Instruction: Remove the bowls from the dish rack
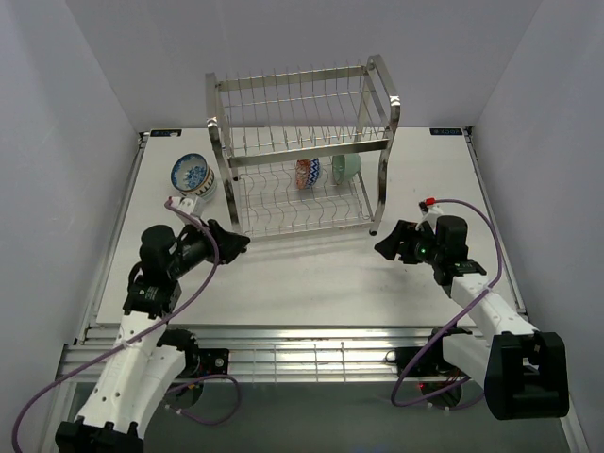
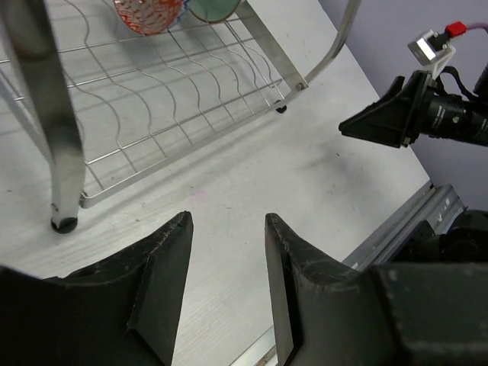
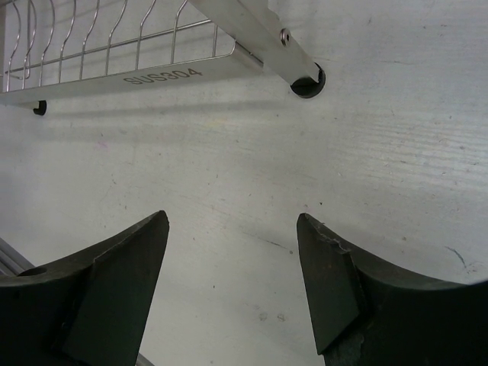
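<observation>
Top: red bowl (image 1: 308, 173) and green bowl (image 1: 346, 167) sit in rack (image 1: 311, 149) lower tier, beyond both grippers; stack (image 1: 193, 176) near left gripper (image 1: 236, 243).
Left wrist: jaws apart, empty.
Right wrist: right gripper (image 3: 231, 229) apart, empty, rack foot (image 3: 309, 82) ahead.
Best go in low and straddle one rim.

A robotics lab test cell: a white worktop (image 1: 311, 283) boxed in by plain pale walls (image 1: 57, 113), aluminium rails (image 1: 302, 357) along the bottom edge, cabled left arm (image 1: 125, 370) and right arm (image 1: 481, 304) bolted there.
</observation>
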You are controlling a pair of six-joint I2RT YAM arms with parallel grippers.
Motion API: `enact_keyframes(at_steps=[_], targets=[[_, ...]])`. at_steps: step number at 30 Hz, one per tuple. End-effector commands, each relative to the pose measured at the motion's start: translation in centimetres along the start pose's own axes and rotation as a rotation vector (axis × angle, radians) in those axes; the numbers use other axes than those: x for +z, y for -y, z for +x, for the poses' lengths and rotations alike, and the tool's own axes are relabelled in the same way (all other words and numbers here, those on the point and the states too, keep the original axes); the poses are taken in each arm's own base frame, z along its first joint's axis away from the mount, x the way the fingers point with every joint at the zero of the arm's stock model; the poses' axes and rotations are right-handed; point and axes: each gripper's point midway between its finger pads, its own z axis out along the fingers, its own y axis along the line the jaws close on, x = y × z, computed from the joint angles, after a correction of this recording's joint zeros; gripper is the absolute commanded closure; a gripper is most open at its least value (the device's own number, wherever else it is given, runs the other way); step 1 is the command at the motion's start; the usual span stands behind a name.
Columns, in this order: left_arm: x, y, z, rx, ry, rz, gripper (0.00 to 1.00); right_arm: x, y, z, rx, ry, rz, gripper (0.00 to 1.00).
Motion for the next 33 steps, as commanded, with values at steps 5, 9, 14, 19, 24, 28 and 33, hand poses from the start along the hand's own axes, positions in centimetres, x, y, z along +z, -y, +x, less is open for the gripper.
enact_keyframes(at_steps=[5,9,14,19,24,28,33], targets=[[3.1,2.2,-0.9,0.044,0.014,-0.066,0.47,0.4,-1.0,-2.7,-0.018,0.057,-0.029,0.23],[5.9,5.7,0.8,0.090,-0.023,-0.022,0.47,0.2,-1.5,-3.9,-0.028,0.080,-0.032,0.12],[9.2,6.9,1.8,0.111,0.068,-0.067,0.47,-0.1,-1.2,-3.1,-0.015,0.081,-0.027,0.06],[13.7,7.3,4.3,0.167,0.039,-0.112,0.47,-0.2,-1.1,-2.2,-0.005,0.065,-0.039,0.04],[17.2,7.5,2.7,0.195,0.189,-0.105,0.44,-0.3,-1.0,-2.1,-0.006,0.068,-0.037,0.02],[20.0,5.4,3.3,0.167,0.179,-0.135,0.43,-0.2,-0.9,-1.7,0.000,0.056,-0.042,0.02],[21.4,2.9,1.1,0.127,0.213,-0.113,0.43,0.1,-0.9,-1.3,0.005,0.047,-0.055,0.03]])
